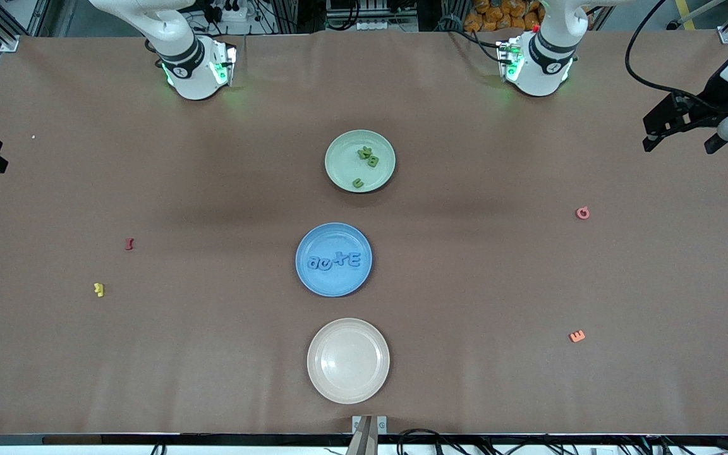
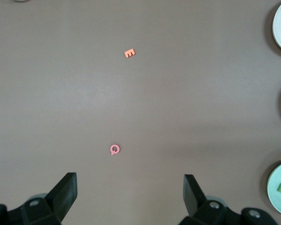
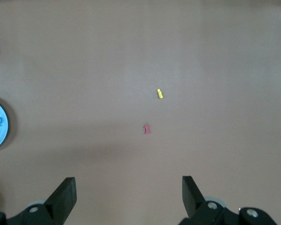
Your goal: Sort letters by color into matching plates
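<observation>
Letters: green (image 1: 366, 160) and blue (image 1: 337, 260) plated by colour; pink (image 2: 114, 149), orange (image 2: 129, 53), red (image 3: 147, 129), yellow (image 3: 159, 93) loose on worktop ahead of wide, empty jaws; sorting seemingly done, no matching plate remaining.

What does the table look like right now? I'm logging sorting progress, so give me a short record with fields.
green plate: holds green letters
blue plate: holds blue letters
beige plate: nothing on it, nearest the front camera
loose toward left arm's end: pink letter, orange letter
loose toward right arm's end: red letter, yellow letter
left gripper: open, holding nothing, waiting over bare table
right gripper: open, holding nothing, waiting over bare table
</observation>
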`<state>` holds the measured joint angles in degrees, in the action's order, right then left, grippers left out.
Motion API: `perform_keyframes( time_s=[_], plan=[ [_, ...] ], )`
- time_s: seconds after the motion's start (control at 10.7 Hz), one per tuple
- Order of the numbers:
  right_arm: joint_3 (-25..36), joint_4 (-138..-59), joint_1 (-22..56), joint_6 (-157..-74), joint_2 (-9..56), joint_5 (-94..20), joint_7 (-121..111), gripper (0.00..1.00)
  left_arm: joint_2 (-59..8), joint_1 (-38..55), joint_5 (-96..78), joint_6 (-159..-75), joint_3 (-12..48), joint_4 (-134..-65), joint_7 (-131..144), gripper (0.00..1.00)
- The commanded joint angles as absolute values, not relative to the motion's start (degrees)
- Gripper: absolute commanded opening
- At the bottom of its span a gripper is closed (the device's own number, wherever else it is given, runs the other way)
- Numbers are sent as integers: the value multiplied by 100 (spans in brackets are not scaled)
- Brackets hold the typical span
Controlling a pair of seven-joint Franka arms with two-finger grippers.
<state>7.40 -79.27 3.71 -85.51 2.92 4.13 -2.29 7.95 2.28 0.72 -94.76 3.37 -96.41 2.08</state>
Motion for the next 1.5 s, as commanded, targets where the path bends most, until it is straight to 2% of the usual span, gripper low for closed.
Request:
perform_keyframes(
  time_s=[0.0, 1.4],
  plan=[
    [729, -7988, 430, -8630, 466, 501, 34, 100, 773, 176, -18, -9369, 352, -9545, 53, 100],
    [729, -8139, 396, -8728, 527, 483, 79, 100, 747, 176, -53, -9387, 343, -9545, -123, 100]
  ],
)
